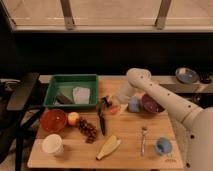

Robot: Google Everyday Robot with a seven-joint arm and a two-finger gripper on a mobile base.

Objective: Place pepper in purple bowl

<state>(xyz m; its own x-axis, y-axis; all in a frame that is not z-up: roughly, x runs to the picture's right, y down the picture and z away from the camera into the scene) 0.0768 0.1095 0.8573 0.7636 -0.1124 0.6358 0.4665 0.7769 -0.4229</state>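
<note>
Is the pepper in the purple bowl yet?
No, the pepper is still on the table, left of the purple bowl, with the end effector right at it.

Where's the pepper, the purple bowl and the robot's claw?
pepper [115,108]: camera view, its orange-red middle.
purple bowl [152,104]: camera view, its dark inner wall.
claw [106,102]: camera view, its pale tip, just above and right of the pepper.
</note>
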